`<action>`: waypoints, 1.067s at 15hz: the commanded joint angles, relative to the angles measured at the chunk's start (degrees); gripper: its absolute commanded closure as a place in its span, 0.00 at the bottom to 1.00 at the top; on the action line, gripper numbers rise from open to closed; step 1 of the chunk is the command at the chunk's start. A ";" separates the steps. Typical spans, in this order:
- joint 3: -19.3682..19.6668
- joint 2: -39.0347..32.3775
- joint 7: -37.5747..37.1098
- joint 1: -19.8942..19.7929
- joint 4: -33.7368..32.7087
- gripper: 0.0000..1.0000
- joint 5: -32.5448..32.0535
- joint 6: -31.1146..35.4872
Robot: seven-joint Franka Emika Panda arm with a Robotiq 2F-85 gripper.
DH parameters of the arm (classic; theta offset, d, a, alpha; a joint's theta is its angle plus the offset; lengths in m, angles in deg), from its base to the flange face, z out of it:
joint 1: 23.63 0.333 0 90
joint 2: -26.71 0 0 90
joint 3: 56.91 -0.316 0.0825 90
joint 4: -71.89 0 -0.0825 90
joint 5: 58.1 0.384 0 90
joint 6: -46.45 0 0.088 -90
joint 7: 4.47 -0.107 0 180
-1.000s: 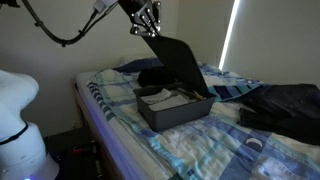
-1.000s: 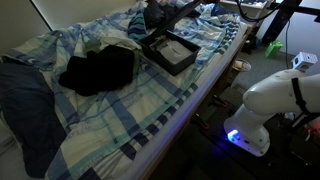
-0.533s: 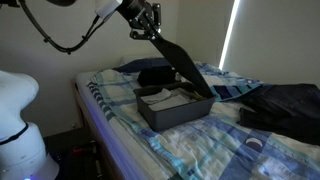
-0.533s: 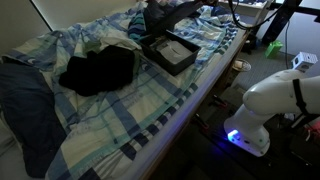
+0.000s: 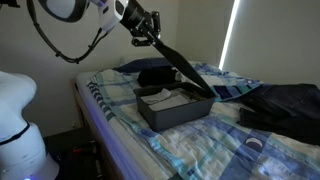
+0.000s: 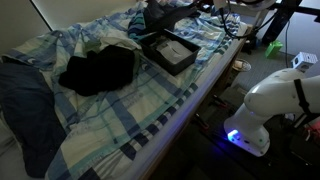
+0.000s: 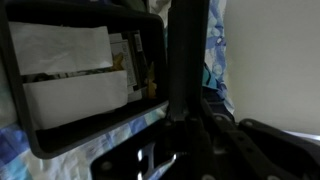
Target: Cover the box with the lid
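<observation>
Gripper [image 5: 150, 37] closed on the upper edge of the lid [image 5: 184, 68], which slants steeply down to the right-hand rim of the open box [image 5: 172, 115] on the plaid-sheeted bed [image 5: 200, 145]; a dark cloth bundle [image 5: 285, 105] lies farther right.

Arm [image 5: 105, 10] raised w/ end effector [image 5: 151, 37] clamped shut.
</observation>
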 commanded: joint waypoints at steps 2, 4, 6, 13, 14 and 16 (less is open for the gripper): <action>-1.21 1.39 -0.81 0.62 3.92 0.98 -0.48 0.70; -1.08 1.91 -0.60 -0.59 5.06 0.98 -2.53 -1.35; -0.91 2.40 -0.45 -2.10 5.98 0.98 -5.65 -3.60; -0.51 3.93 0.78 -7.88 6.76 0.98 -15.53 -10.91; -0.41 4.06 1.01 -8.14 6.55 0.98 -16.25 -11.74; -0.41 3.93 1.21 -7.98 6.13 0.98 -16.92 -13.20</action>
